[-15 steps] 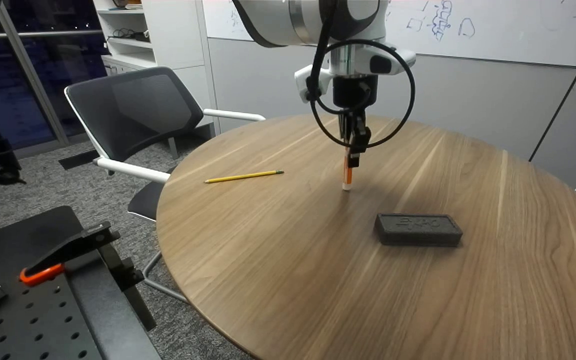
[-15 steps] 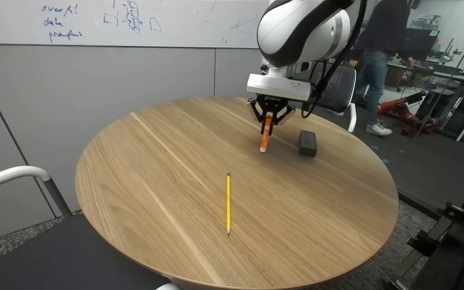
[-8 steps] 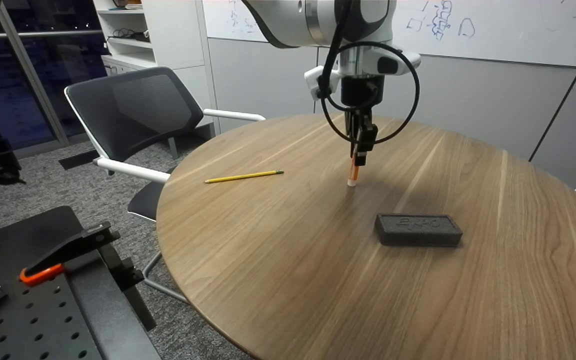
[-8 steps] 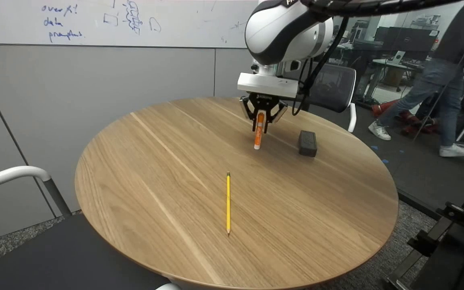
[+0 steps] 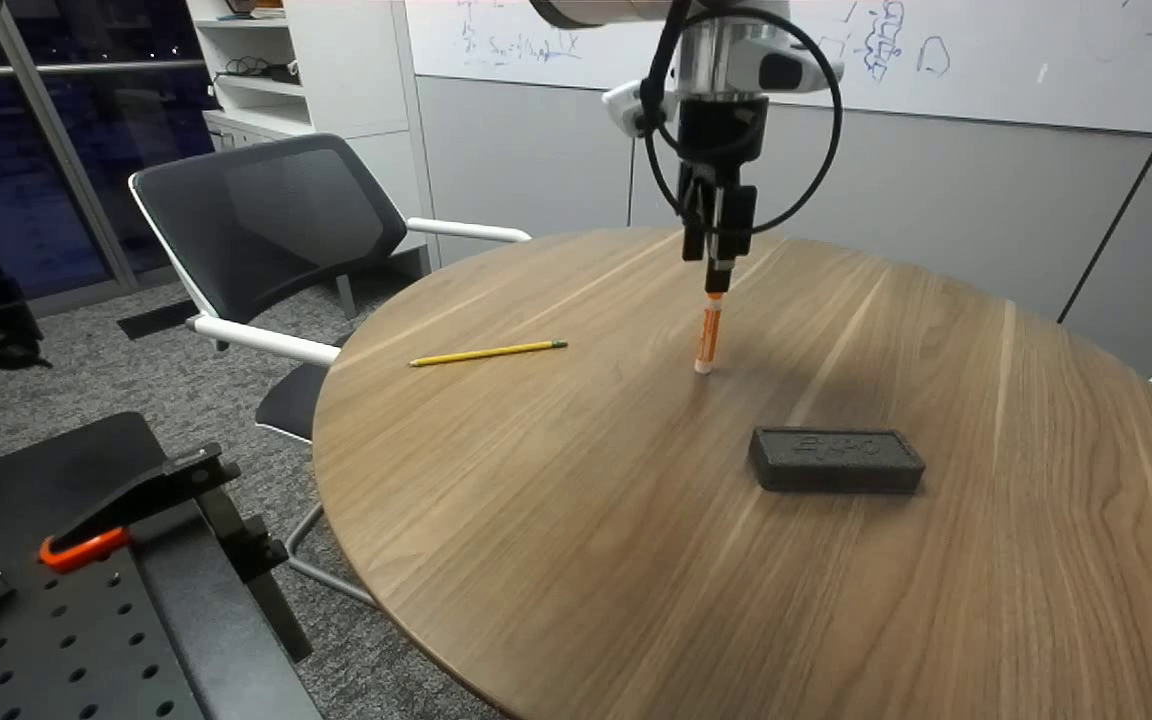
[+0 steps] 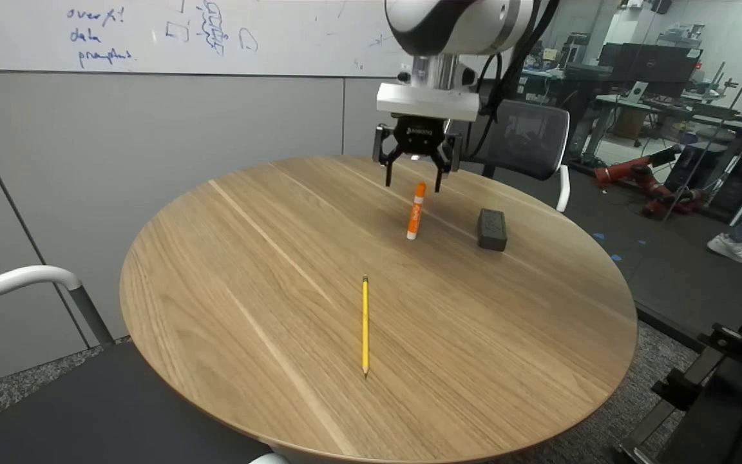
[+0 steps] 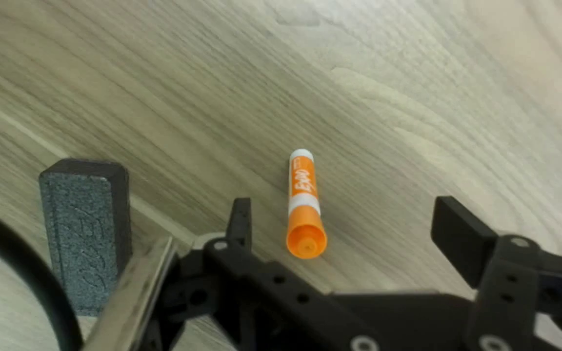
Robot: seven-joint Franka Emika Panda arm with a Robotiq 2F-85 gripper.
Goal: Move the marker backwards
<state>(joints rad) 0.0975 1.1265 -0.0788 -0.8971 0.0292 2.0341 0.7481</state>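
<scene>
One orange marker (image 5: 708, 336) stands on its white end, cap up, in an exterior view, on the table (image 5: 576, 560), apart from the pencil (image 5: 488, 354) and the eraser (image 5: 838, 463). Stood so, it offers its cap to a grasp from straight above, probably the reason for the pose; any lean is hard to judge. In an exterior view the gripper (image 6: 413, 186) hangs about the cap's height, jaws spread with a gap on either side, presumably for letting go and rising without toppling it. The whiteboard (image 6: 294, 45) behind reads "data" among scrawls. In the wrist view the jaws stand apart, the marker between; its label says EXPO, and the eraser's faint raised lettering looks the same.
</scene>
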